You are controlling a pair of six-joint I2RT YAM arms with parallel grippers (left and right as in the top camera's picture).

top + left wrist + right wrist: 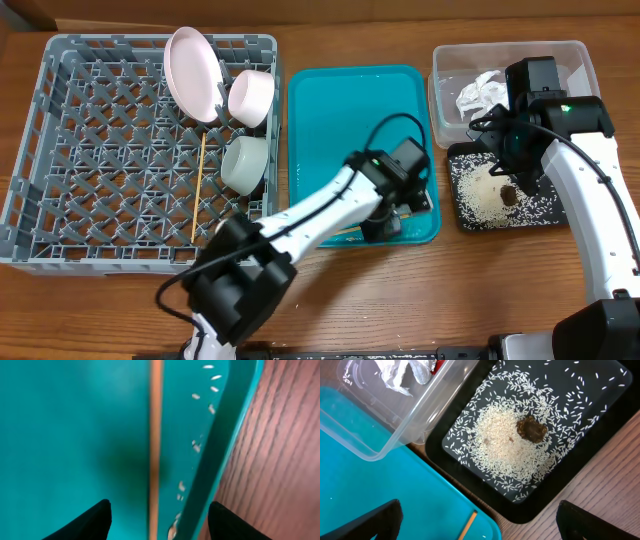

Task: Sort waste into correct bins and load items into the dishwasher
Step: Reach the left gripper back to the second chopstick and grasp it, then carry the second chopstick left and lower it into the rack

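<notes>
One wooden chopstick (156, 435) lies on the teal tray (60, 435) near its rim, beside several loose rice grains (196, 446). My left gripper (159, 520) is open and straddles it, low over the tray's front right corner (383, 225). My right gripper (480, 530) is open and empty above the black tray (520, 226). That tray holds rice (500, 442) and a brown scrap (531, 429). The clear tub (570, 55) holds the white napkin (400, 375) and a bit of red wrapper (436, 364). The chopstick's end (468, 527) shows in the right wrist view.
The grey rack (60, 200) at left holds a large plate (193, 72), a bowl (251, 97), another white vessel (243, 163) and a chopstick (199, 190). The teal tray (330, 130) lies between the rack and the bins. My left arm crosses its lower half.
</notes>
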